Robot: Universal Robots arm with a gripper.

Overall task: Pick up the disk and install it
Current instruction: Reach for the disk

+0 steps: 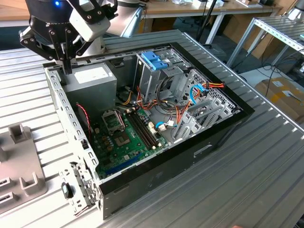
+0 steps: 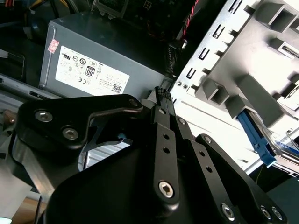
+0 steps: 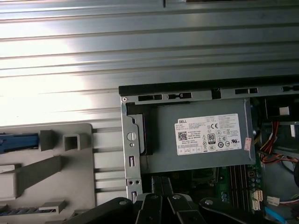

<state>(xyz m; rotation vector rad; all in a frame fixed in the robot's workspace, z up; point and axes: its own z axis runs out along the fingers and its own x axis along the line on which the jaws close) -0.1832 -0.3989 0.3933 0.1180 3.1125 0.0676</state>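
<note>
On the grey fixture (image 2: 261,56), disk (image 2: 256,136) half hidden

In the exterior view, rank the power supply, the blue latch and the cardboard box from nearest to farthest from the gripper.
1. Power supply, right beside the gripper, in the case's corner.
2. Blue latch, atop the metal cage, mid-case.
3. Cardboard box, beyond the table at the exterior view's right.

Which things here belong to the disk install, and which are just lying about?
Job:
tool, by the case corner
disk, blue rail showing in the grey fixture
drive cage, likely the destination

Lying about:
power supply
motherboard
cables
</note>
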